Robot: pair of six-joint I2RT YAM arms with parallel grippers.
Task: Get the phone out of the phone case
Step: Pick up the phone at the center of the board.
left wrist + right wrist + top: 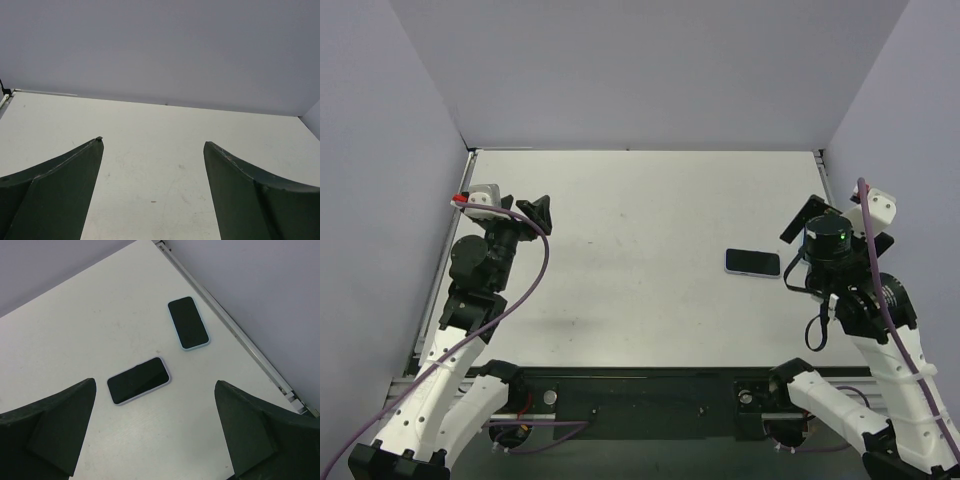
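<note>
A phone in a lavender case (138,380) lies flat and screen up on the white table, just ahead of my right gripper (155,381), which is open and empty above the table. The phone also shows in the top view (752,262), just left of the right gripper (798,247). A second phone in a light blue case (188,323) lies farther off near the table's right edge; it is hidden in the top view. My left gripper (535,215) is open and empty at the far left, over bare table (153,141).
Grey walls close in the table on the left, back and right. A metal rail (240,335) runs along the table's right edge, close to the light blue phone. The black base bar (640,390) spans the near edge.
</note>
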